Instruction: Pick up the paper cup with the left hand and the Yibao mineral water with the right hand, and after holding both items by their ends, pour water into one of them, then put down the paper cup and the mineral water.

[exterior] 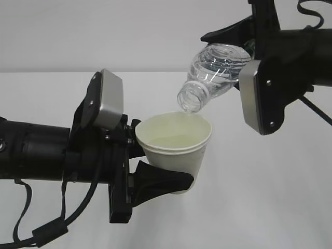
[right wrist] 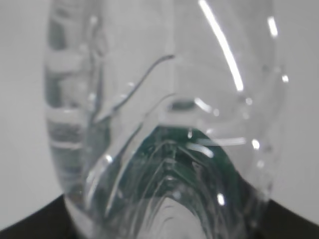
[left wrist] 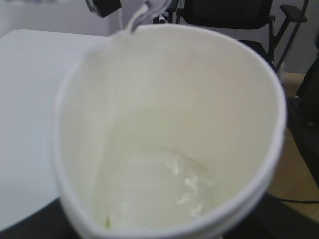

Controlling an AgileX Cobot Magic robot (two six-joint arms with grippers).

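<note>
My left gripper [exterior: 155,167] is shut on the white paper cup [exterior: 175,148] and holds it upright above the table. In the left wrist view the cup [left wrist: 169,139] fills the frame, with water pooled at its bottom and a thin stream running in at the top. My right gripper [exterior: 244,49] is shut on the Yibao mineral water bottle [exterior: 212,72] and holds it tilted, with its open neck down-left just above the cup's rim. The bottle [right wrist: 164,124] fills the right wrist view, and its green label shows through the plastic.
A white table [exterior: 270,197] lies below both arms. Black cables [exterior: 46,223] hang under the left arm. In the left wrist view a black office chair [left wrist: 234,20] stands beyond the table edge.
</note>
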